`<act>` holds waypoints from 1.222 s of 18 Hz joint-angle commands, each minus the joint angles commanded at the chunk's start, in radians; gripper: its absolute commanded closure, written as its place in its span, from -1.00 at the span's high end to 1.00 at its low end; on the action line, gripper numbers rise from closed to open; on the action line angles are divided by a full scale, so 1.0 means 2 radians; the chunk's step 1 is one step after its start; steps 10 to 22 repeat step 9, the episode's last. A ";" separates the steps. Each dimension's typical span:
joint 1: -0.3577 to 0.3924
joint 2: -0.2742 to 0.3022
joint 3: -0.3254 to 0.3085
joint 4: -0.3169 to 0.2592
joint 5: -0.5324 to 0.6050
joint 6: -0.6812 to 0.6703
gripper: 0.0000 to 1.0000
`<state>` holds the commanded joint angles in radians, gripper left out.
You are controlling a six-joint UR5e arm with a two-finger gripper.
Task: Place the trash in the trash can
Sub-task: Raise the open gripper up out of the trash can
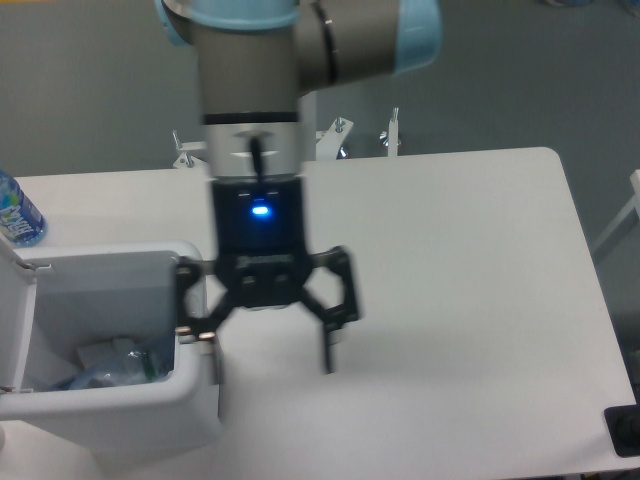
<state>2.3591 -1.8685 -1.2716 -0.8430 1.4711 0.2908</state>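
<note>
Lying inside the large white rectangular plastic bin (120, 405) at the table's left edge, the flattened clear plastic bottle (118, 366) and a small crumpled white wrapper (97, 354) rest on its floor, as I see it. My black two-finger gripper (270, 355) hangs over the white table (450, 300) just right of the bin, jaws spread wide, holding nothing. A blue-labelled bottle (15, 212) stands behind the bin.
</note>
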 joint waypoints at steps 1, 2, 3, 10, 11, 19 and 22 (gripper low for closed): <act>0.009 0.007 -0.001 -0.031 0.000 0.026 1.00; 0.018 0.014 -0.001 -0.061 0.001 0.053 1.00; 0.022 0.024 -0.002 -0.092 0.003 0.082 1.00; 0.031 0.071 -0.043 -0.177 0.101 0.266 1.00; 0.031 0.071 -0.043 -0.177 0.101 0.266 1.00; 0.031 0.071 -0.043 -0.177 0.101 0.266 1.00; 0.031 0.071 -0.043 -0.177 0.101 0.266 1.00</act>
